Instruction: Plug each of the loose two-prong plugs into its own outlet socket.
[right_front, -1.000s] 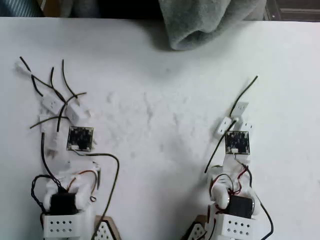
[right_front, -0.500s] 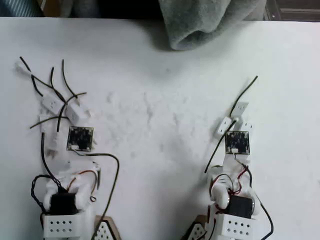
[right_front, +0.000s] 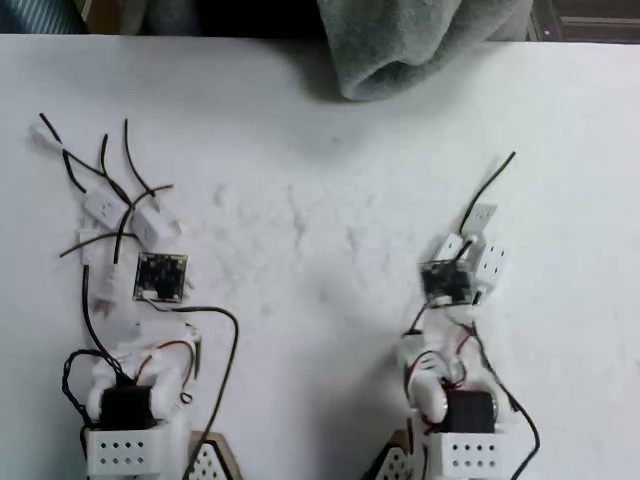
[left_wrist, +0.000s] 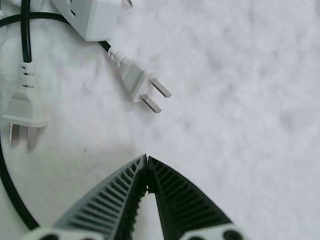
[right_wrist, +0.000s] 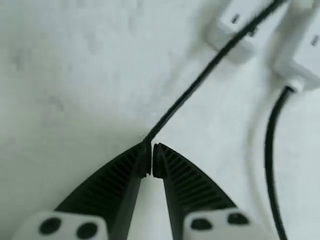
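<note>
My left gripper is shut and empty, hovering over the white table. Just beyond its tips lies a loose white two-prong plug on a black cable, with a second plug off to one side and a white outlet block farther out. In the high view this gripper sits below the left cluster of outlets and cables. My right gripper is shut, its tips right over a thin black cable. Two white outlet blocks lie beyond it. In the high view it is beside an outlet.
A grey cloth bundle rests at the table's far edge. Black cables sprawl over the left rear area. A dark cable loop trails from the left arm near the front edge. Bare white table lies between the two arms.
My right arm has swung left, carrying its gripper over the black cable next to the outlets. The left arm has stayed still.
</note>
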